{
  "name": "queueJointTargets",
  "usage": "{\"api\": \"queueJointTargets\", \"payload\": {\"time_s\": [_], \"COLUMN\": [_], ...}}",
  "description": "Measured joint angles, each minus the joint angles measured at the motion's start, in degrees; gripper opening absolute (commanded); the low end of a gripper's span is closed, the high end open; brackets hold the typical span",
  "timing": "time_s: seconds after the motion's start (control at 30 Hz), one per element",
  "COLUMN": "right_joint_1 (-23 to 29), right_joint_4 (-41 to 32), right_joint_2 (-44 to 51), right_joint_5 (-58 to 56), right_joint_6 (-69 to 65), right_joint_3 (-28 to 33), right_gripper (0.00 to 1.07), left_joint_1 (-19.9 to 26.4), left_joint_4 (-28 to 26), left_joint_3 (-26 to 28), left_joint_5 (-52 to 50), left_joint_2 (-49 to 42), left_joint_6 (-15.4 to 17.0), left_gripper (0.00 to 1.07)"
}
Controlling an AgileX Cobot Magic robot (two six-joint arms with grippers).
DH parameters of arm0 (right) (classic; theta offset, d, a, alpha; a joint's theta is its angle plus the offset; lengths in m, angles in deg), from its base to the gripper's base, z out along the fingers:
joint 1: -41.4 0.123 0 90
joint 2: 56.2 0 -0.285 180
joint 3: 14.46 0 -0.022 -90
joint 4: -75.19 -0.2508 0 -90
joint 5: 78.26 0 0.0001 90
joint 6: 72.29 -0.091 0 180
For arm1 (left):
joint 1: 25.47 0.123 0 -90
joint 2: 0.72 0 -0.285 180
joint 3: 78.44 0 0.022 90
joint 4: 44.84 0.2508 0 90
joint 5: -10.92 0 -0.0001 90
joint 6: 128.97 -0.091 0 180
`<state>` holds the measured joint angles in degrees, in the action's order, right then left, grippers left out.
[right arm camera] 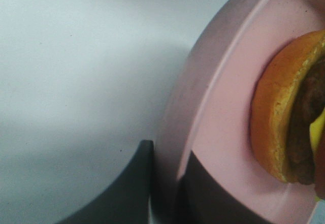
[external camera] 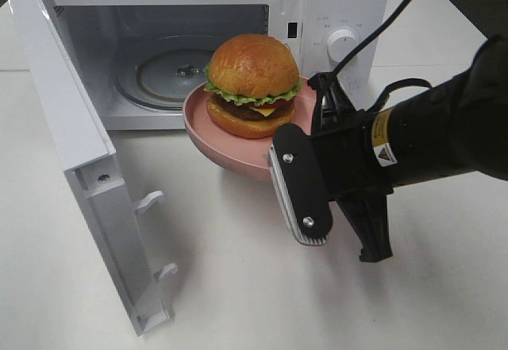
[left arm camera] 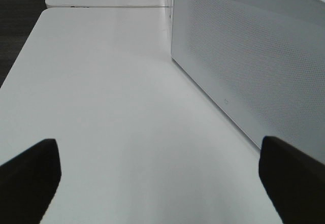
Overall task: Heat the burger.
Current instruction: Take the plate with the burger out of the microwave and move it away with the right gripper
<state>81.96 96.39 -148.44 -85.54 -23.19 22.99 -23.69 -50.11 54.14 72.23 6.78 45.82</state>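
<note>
Burger [external camera: 252, 84] (glossy bun, lettuce, cheese) sits on pink plate [external camera: 208, 120]; right gripper [right arm camera: 165, 183] pinches plate rim, apparently lifted. Microwave [external camera: 163, 68] open w/ bare turntable. Left gripper [left arm camera: 160, 181] fingers spread.

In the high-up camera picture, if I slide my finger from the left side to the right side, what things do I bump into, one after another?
Open microwave door → glass turntable inside the microwave → burger on its pink plate → right claw pinching the plate's rim → microwave dial → black robot arm.
</note>
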Motion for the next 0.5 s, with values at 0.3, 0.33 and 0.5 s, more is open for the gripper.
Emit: {"api": "queueJointTargets", "payload": {"time_s": [0.3, 0.33, 0.5], "right_joint_1": [-0.1, -0.1, -0.1], "right_joint_4": [0.0, 0.0, 0.6], "right_joint_2": [7.6, 9.5, 14.3], "right_joint_5": [-0.4, -1.3, -4.6], "right_joint_6": [0.0, 0.0, 0.0], "right_joint_3": [6.1, 7.3, 9.5], "right_gripper": [0.00, 0.00, 0.00], "left_joint_1": [0.0, 0.0, 0.0], "left_joint_4": [0.0, 0.0, 0.0], "left_joint_3": [0.0, 0.0, 0.0], "left_joint_5": [0.0, 0.0, 0.0], "left_joint_2": [0.0, 0.0, 0.0], "left_joint_6": [0.0, 0.0, 0.0], "left_gripper": [0.98, 0.98, 0.98]}}
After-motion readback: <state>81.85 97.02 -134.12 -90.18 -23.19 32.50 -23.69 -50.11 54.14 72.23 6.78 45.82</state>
